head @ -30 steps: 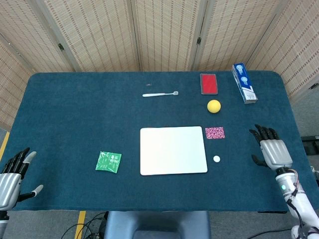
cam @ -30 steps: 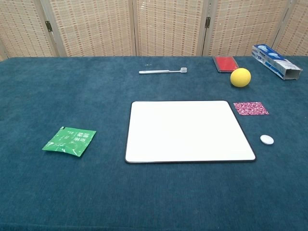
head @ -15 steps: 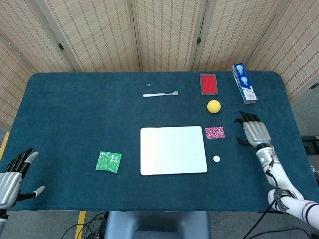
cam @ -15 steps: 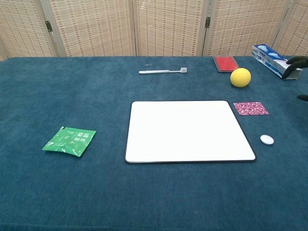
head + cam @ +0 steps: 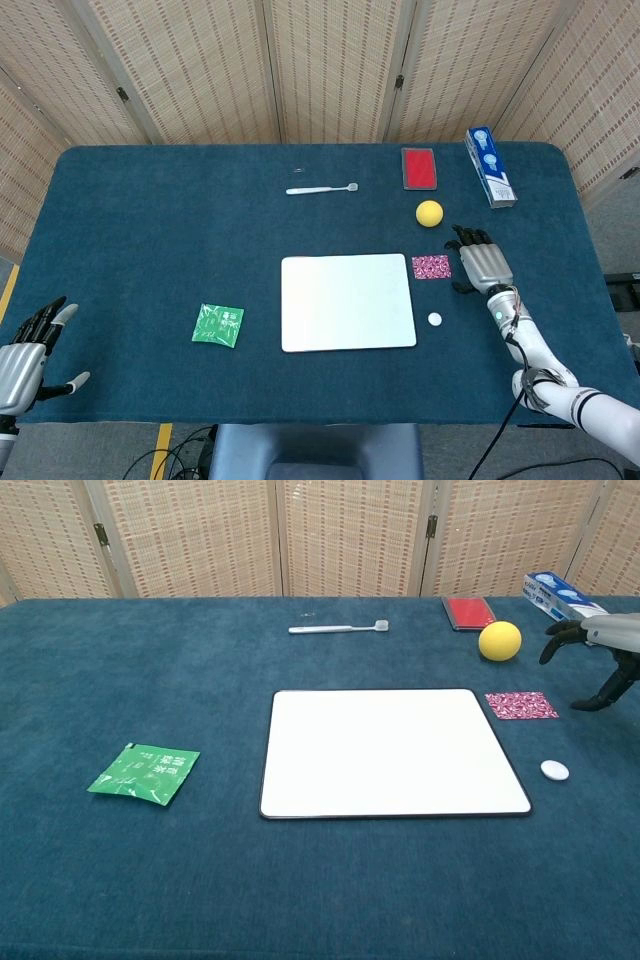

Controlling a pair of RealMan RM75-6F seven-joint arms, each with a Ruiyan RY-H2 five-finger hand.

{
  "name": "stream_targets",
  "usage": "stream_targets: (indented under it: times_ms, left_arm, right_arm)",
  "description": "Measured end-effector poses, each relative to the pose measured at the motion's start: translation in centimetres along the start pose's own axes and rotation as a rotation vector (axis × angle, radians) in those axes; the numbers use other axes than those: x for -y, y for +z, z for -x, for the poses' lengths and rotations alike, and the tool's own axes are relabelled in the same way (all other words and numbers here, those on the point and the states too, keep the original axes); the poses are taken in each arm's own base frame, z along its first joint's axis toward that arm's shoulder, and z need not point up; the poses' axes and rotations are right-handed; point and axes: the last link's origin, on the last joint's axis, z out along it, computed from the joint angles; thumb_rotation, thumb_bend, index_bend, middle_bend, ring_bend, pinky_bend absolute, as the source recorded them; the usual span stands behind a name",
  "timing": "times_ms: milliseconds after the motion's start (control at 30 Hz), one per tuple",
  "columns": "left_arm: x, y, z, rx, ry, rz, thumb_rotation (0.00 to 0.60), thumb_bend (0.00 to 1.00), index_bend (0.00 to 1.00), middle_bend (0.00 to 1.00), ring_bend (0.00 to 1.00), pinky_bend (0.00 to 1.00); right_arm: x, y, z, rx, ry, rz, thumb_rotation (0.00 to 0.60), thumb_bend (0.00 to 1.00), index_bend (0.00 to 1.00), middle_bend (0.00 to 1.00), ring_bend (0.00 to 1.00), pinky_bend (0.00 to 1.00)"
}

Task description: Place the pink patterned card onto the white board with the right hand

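The pink patterned card (image 5: 431,266) (image 5: 521,704) lies flat on the blue cloth just right of the white board (image 5: 347,301) (image 5: 390,751). My right hand (image 5: 481,263) (image 5: 601,652) hovers open a little to the right of the card, fingers spread, holding nothing and not touching it. At the near left table edge my left hand (image 5: 28,348) is open and empty; the chest view does not show it.
A yellow ball (image 5: 429,213) (image 5: 499,640) sits behind the card, a small white disc (image 5: 434,319) (image 5: 554,770) in front of it. A red case (image 5: 419,167), a blue-white box (image 5: 490,166), a toothbrush (image 5: 321,189) lie at the back. A green packet (image 5: 218,325) lies left of the board.
My right hand has travelled from the near right edge forward and leftward, ending close beside the pink card. The left hand and all objects stay put.
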Motion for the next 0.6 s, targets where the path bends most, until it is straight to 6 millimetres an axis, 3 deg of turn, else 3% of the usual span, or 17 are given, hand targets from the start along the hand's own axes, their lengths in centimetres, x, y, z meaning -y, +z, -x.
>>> stream_targets:
  times_ms: [600]
  left_arm:
    - [0.3,-0.2,-0.5,0.0,-0.039,0.015,0.6,0.21,0.0,0.0,0.0,0.15]
  right_arm:
    - [2.5,2.7,1.7,0.063,-0.061,0.031,0.6,0.17,0.26,0.0,0.0,0.0]
